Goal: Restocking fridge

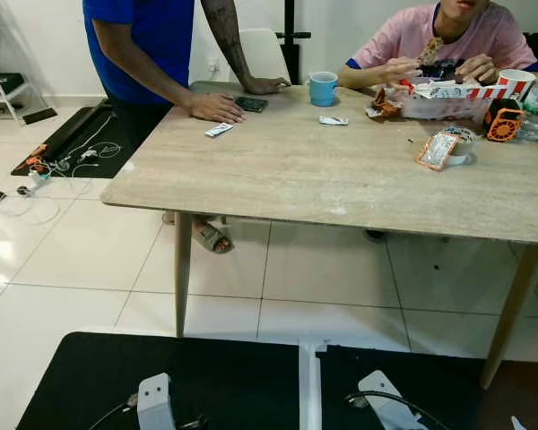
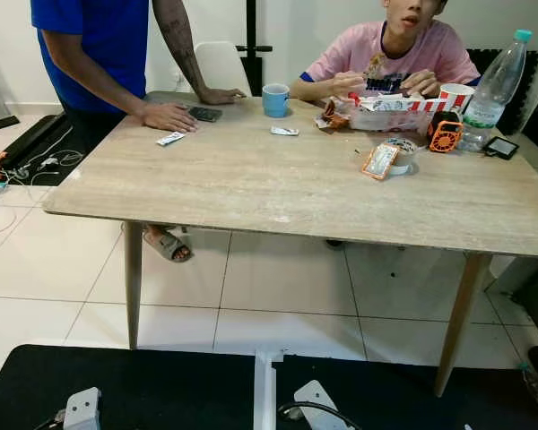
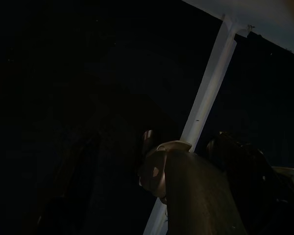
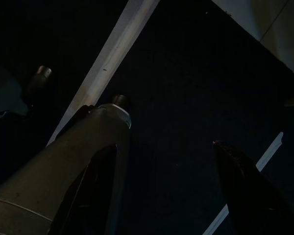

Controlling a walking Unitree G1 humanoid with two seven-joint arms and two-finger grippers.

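Two people are at the far side of a long wooden table (image 1: 305,179), whose near edge runs left to right with open white tile floor (image 1: 63,269) in front of it and to its left. A black mat (image 1: 117,376) with a white stripe lies nearest the robot. One person in blue (image 1: 143,36) stands at the far left corner, a hand (image 1: 217,108) flat on the top; one in pink (image 2: 386,49) sits at the far right.

On the table stand a blue mug (image 1: 323,88), a clear water bottle (image 2: 495,90) upright at the far right (cap up), a red-and-white food box (image 1: 448,94) and small packets. No fridge can be made out.

Both arms hang low over the mat. The right gripper (image 4: 186,191) points down with its fingers (image 4: 245,181) spread apart. The left gripper (image 3: 115,181) sits in deep shade; I cannot tell how its fingers stand.
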